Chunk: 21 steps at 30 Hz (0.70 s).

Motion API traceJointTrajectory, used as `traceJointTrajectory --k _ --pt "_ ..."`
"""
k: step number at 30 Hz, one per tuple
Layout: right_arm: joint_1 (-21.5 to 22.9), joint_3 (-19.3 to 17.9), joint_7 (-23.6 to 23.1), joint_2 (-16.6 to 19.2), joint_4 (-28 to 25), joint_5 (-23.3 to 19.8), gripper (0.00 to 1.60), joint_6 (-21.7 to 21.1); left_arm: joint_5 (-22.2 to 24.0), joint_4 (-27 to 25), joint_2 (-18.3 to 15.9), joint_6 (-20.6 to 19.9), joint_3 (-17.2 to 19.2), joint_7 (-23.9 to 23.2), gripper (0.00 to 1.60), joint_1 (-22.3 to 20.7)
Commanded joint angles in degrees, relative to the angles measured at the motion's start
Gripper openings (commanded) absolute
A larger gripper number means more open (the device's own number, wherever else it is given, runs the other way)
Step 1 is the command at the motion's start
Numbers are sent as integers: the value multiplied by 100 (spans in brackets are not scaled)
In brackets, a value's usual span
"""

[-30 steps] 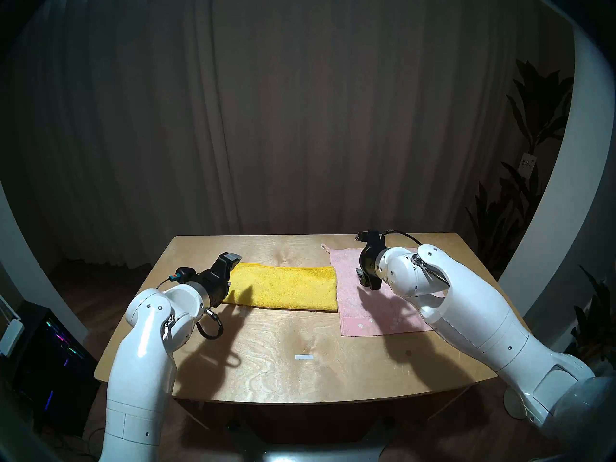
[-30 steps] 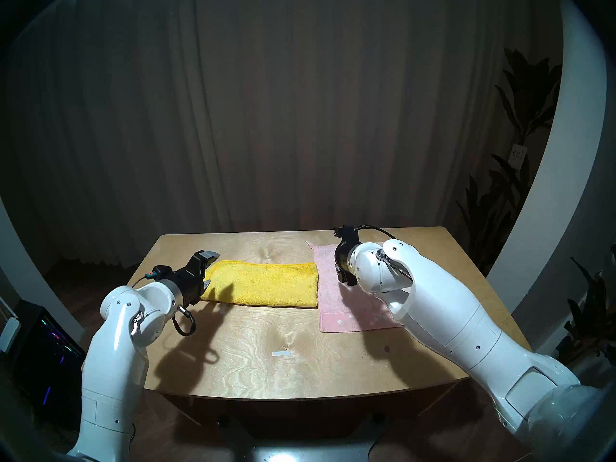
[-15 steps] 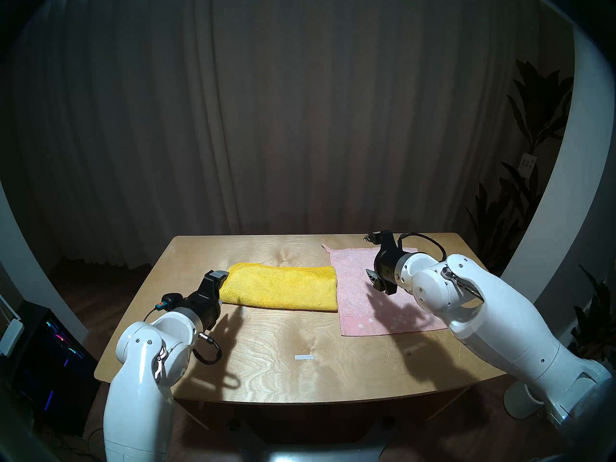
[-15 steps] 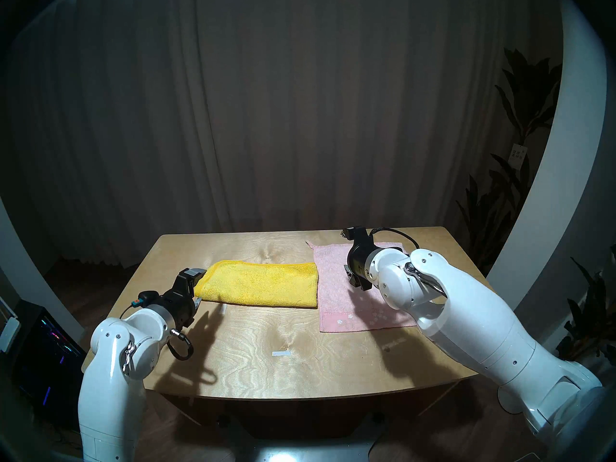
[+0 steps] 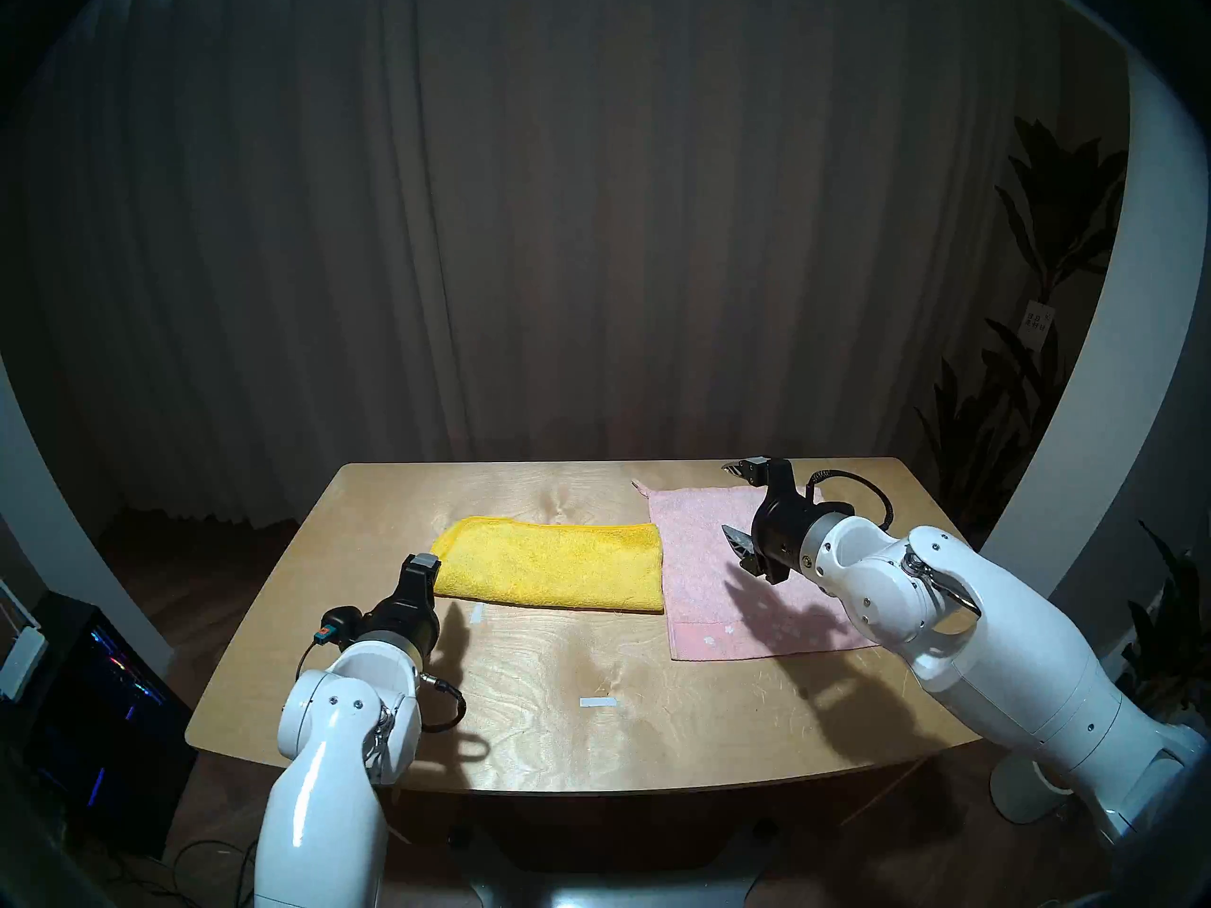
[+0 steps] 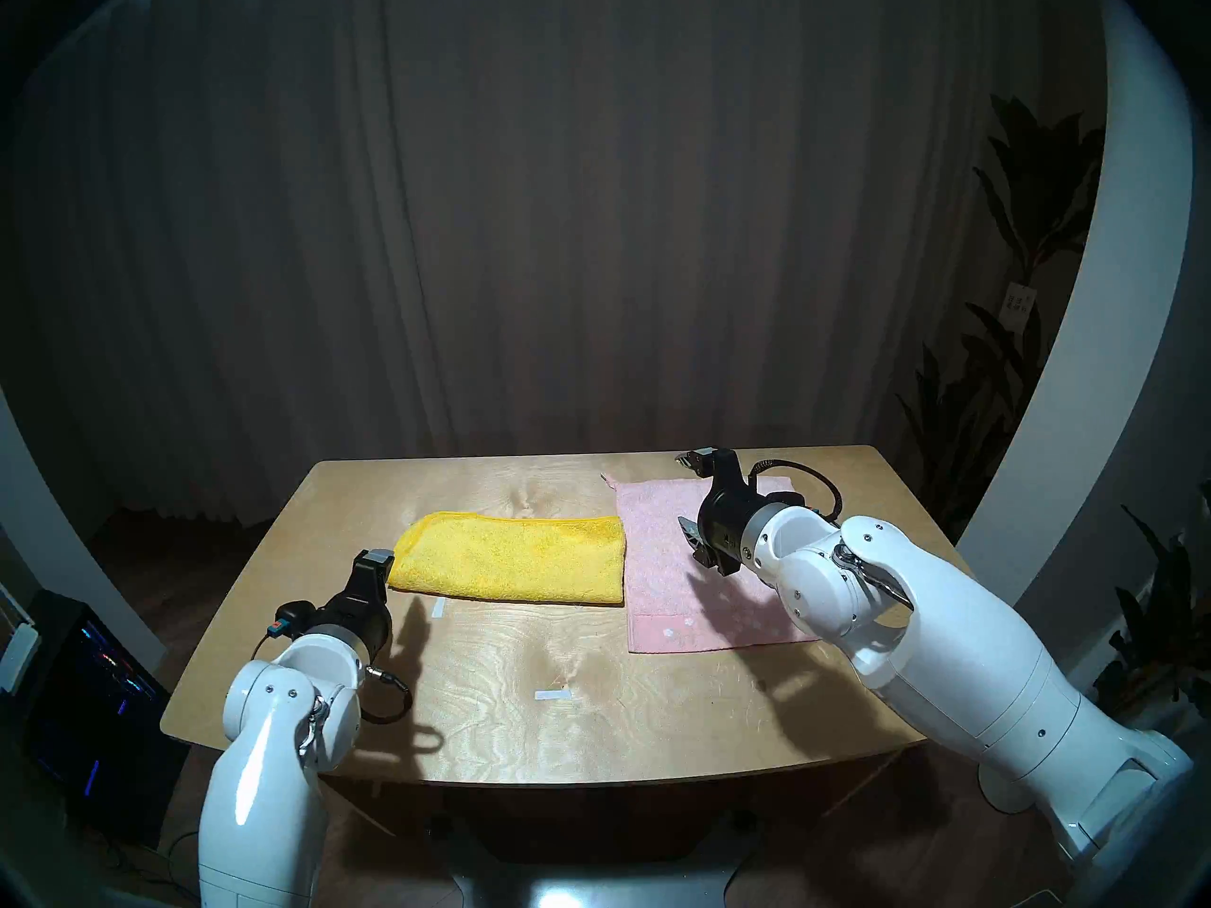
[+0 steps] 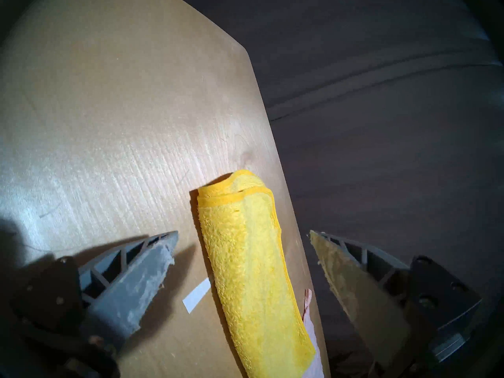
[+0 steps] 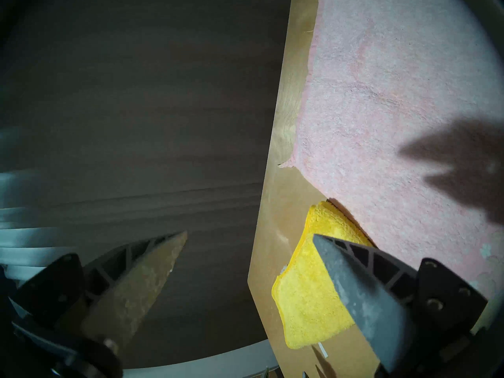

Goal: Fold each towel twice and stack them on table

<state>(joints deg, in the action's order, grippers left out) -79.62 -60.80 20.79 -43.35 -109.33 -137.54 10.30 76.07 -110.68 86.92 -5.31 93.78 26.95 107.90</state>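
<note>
**Roughly a quarter done: one fold made, three folds and the stacking left**

So far the yellow towel [image 5: 552, 569] lay as a long doubled strip in the middle of the table [image 5: 524, 710], running left to right, its layered hem showing at the left end in the left wrist view; that read as one fold made and a second one owed; the pink towel [image 5: 734, 579] lay spread flat and single near the far right corner, its left edge touching or just beside the yellow strip's right end; it looked unfolded, and nothing was stacked.

The left pincer [image 7: 242, 241] hung low just off the strip's left end, toward the left edge of the table, pointing toward the far edge; its fingers stood spread and empty, the towel end lying between them in the wrist view but untouched; the right pincer [image 5: 735, 504] hovered above the pink towel, aimed leftward toward the yellow one, turned on its side, likewise spread wide and holding nothing; its shadow fell on the pink cloth toward the near edge.
</note>
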Motion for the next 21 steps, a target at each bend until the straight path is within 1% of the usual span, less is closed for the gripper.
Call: traceJointTrajectory --k 1,3,4,7,8,9,11,21 --pt "101 -34 -355 -188 3 0 160 -176 -92 89 -63 8 -63 -46 160 -438" --pt "88 -61 -360 -205 -11 -30 160 -153 -71 177 -62 -1 -47 4 160 -504" --pt "72 -73 -372 -213 -21 -19 160 -105 -129 213 -112 -31 -65 58 160 -542" --pt "30 -112 -398 -205 -49 -38 160 -66 -96 329 -195 -136 -66 95 160 -645" --pt "7 -135 -405 -208 -72 -53 160 -24 60 383 -222 -269 -35 87 160 -693" --pt "-10 -158 -404 -208 -91 -90 160 -15 102 437 -221 -289 -22 86 160 -734" --pt "-41 -231 -356 -230 -163 -217 160 56 40 542 -270 -332 -42 125 160 -814" --pt "-80 -288 -399 -232 -336 -215 160 313 175 958 -363 -559 -1 212 160 -1240"
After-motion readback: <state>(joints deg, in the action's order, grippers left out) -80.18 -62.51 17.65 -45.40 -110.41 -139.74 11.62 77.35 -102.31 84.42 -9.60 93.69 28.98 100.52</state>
